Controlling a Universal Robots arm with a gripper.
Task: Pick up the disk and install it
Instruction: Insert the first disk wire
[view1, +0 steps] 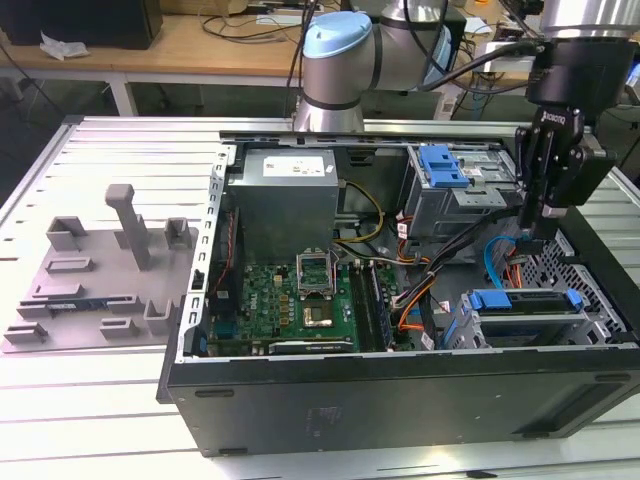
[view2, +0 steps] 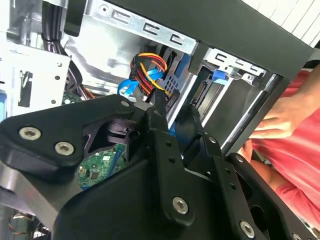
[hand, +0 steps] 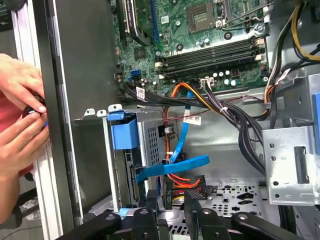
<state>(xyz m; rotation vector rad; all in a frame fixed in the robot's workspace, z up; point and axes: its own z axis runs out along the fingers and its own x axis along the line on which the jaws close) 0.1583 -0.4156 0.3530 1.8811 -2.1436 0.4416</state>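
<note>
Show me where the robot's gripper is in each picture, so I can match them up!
Exterior view: the gripper hangs over the open computer case, at the exterior view's right end.
Second wrist view: the gripper is close up, pointing at coloured wires.
First wrist view: the gripper sits near the blue cable.
Shared landmark: the blue cable, beside the gripper everywhere.

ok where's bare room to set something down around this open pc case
Bare slatted aluminium table at the exterior view's left, around the grey plastic fixture tray. Inside the black computer case it is crowded: bundled cables beside the black gripper.
</note>
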